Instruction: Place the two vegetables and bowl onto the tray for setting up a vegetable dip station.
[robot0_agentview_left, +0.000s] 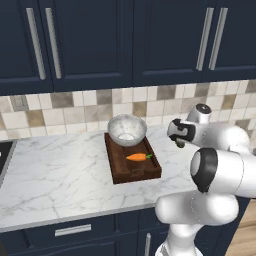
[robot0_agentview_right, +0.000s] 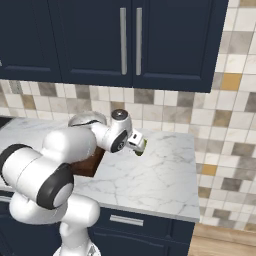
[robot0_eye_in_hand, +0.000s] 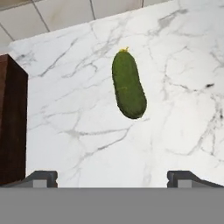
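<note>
Left base view: marble counter (robot0_agentview_left: 60, 170), white with grey veining, under navy cabinets and a beige-grey tile backsplash. Tray (robot0_agentview_left: 120, 167) is dark brown wood, rectangular, raised edges, sitting mid-counter. Bowl (robot0_agentview_left: 127, 130) is round, thick-rimmed, pale marbled grey, resting on the tray's far end at 12 o'clock. Carrot (robot0_agentview_left: 138, 157) is small, orange, tapered, green leafy tip, lying flat in the tray just in front of the bowl. White arm's wrist sits at 3 o'clock from the tray; a sliver of dark green shows under it.

Right base view: arm's glossy white links cover most of the tray (robot0_agentview_right: 90, 165); bowl (robot0_agentview_right: 86, 118) rim peeks behind the elbow. Cucumber (robot0_agentview_right: 140, 147) is partly seen just below the hand, on bare marble right of the tray.

Hand view: cucumber (robot0_eye_in_hand: 128, 84) is dark green, smooth, oblong, small yellow nub at its 12 o'clock end, lying on the marble, apart from the tray edge at 9 o'clock. Gripper (robot0_eye_in_hand: 117, 178) fingertips spread wide, pinching nothing, cucumber above the gap between them.
</note>
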